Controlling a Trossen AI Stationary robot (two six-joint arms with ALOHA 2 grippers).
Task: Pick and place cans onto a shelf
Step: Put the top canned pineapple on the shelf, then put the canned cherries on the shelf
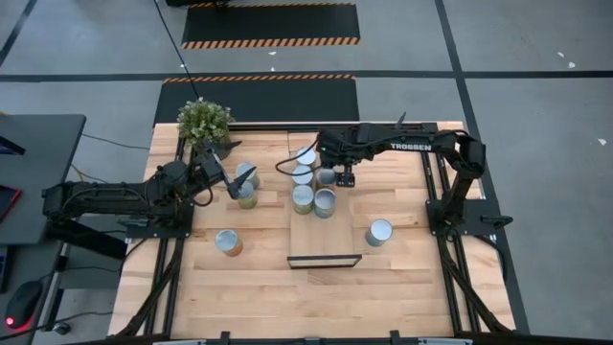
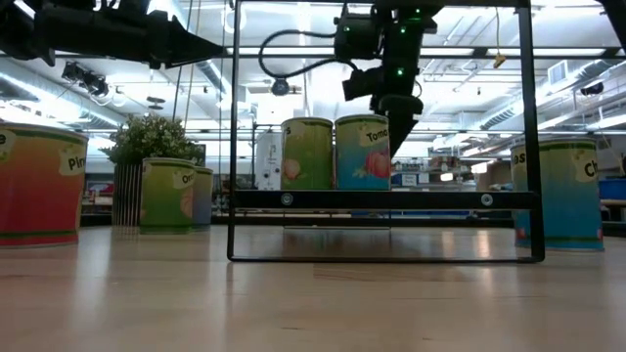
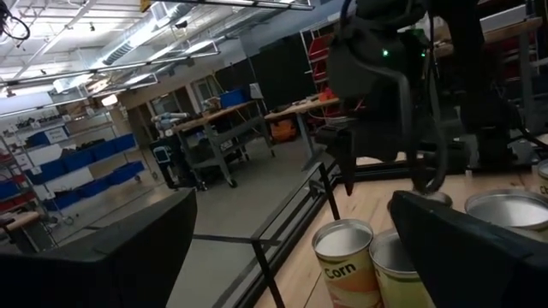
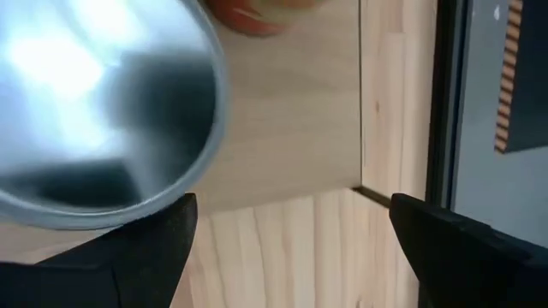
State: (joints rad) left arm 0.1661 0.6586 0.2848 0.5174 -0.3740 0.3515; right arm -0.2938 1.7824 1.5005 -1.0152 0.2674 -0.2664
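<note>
So the right end effector [image 1: 344,178] hangs over the shelf [image 1: 326,240] with its fingers spread wide, gripping nothing, right beside the five cans [image 1: 313,190] clustered at the shelf's far end. The left end effector [image 1: 233,182] is spread wide too, held sideways well above the two cans [image 1: 247,186] on the table [image 1: 402,278] near the plant [image 1: 204,122]. Two more cans sit on the table either side of the shelf.

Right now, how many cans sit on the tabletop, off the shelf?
4 cans. Two stand together left of the shelf, a rear one and a front one. One is front-left and one is right of the shelf. None seems hidden.
</note>
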